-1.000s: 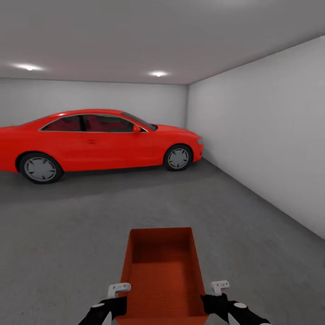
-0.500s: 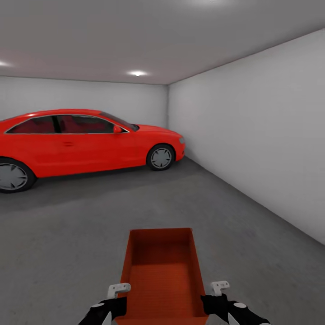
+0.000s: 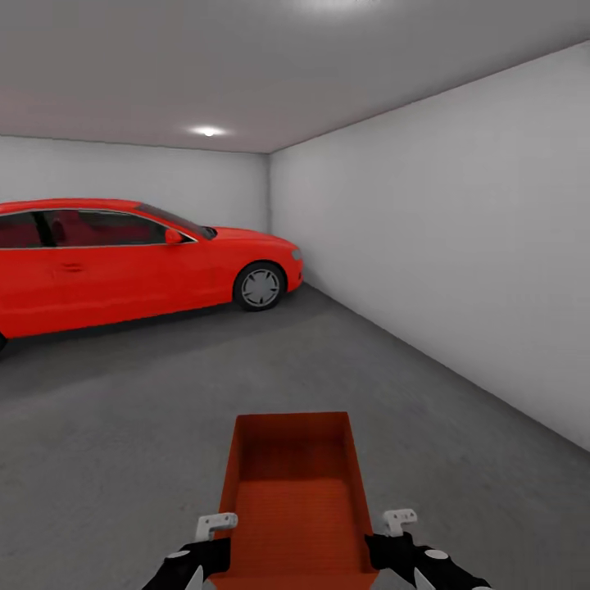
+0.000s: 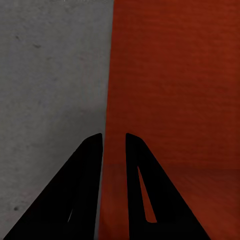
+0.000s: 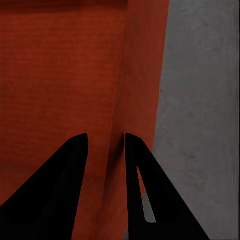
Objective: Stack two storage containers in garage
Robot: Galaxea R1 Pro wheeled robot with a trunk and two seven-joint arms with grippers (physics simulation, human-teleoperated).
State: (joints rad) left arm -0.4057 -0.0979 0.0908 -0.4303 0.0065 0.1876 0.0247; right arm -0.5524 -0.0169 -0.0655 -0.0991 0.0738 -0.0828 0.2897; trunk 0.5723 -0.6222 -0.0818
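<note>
The storage container (image 3: 293, 508) was carried in front of the robot, clear of the floor (image 3: 123, 426), held between the two arms with its long axis pointing straight ahead, away from the robot. It was one orange-red open-topped bin, and its ribbed interior was empty. The left tool (image 3: 215, 524) sat at the container's near left wall and the right tool (image 3: 399, 519) at its near right wall, so both were equally near and each was at its own long side. In the left wrist view, the left tool (image 4: 114, 140) had its two dark fingers drawn close with the thin left wall between them, one finger outside over the concrete and one inside the bin. In the right wrist view, the right tool (image 5: 106, 140) had both fingertips on the inner side of the right wall's rim, with the wall not between them. The coming move was a further turn to the right, with the container kept at the same height; the container hung above bare dark grey concrete, so a placement would call for a straight lowering of both arms together. Beyond the container, the garage floor ran open ahead to a red car (image 3: 123, 262) parked across the far left, with a plain pale wall (image 3: 459, 270) along the right. A second container was not visible in these views, so the stacking step appeared not yet done.
</note>
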